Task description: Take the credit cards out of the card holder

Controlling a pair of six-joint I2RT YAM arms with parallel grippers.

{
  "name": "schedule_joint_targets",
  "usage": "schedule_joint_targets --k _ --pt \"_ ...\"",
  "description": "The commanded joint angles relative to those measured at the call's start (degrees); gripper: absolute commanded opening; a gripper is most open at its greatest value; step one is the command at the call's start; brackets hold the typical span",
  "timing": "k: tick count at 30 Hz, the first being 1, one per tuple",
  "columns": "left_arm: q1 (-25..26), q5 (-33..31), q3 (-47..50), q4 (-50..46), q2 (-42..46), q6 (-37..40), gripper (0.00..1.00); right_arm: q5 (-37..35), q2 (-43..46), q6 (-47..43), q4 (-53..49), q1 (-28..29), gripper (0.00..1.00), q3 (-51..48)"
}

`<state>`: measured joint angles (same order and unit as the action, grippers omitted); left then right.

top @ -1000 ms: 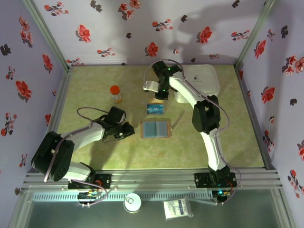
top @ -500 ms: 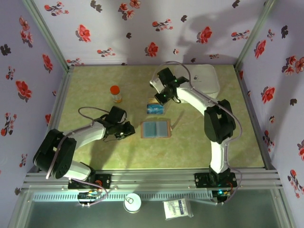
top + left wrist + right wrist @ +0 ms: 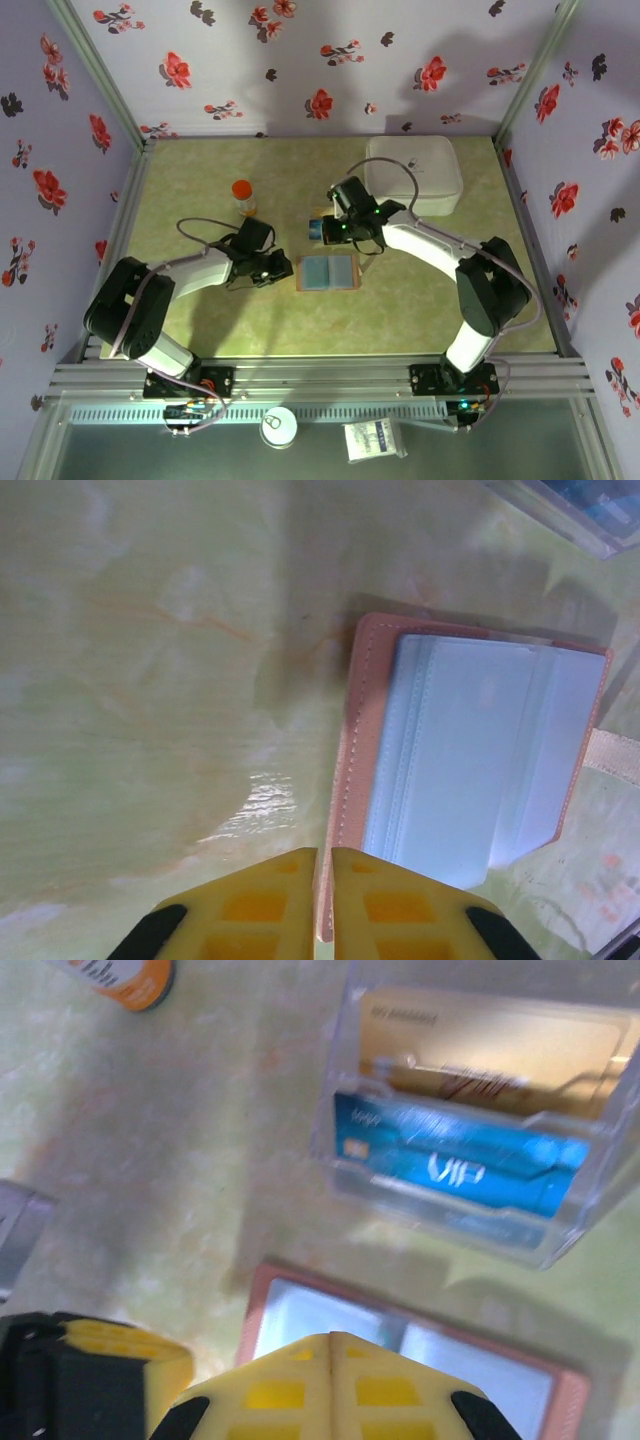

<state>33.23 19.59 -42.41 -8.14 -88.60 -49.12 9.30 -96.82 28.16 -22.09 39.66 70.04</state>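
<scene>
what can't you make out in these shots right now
- card holder, left wrist view: cloudy sleeves hide whether any card is left inside.
- credit cards in the clear stand, right wrist view: motion blur smears the print.
- orange bottle, right wrist view: cut off by the top edge.
- card holder, right wrist view: the shut right hand covers its middle.

Orange-capped bottle (image 3: 243, 197) stands on the green table (image 3: 200, 170) — white rounded box (image 3: 435, 165) well apart, far right.
</scene>
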Motion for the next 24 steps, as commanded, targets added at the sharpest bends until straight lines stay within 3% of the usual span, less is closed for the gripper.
schedule_joint_targets --k 1,24 --pt "0.4 0.9 -1.6 0.5 -1.0 1.0 0.09 1.3 1.4 7.2 -0.2 1.2 0.06 -1.1" --pt "0.9 7.7 -13.0 -3.8 -8.8 4.8 0.08 1.9 1.7 6.5 -6.3 2.4 0.09 -1.8"
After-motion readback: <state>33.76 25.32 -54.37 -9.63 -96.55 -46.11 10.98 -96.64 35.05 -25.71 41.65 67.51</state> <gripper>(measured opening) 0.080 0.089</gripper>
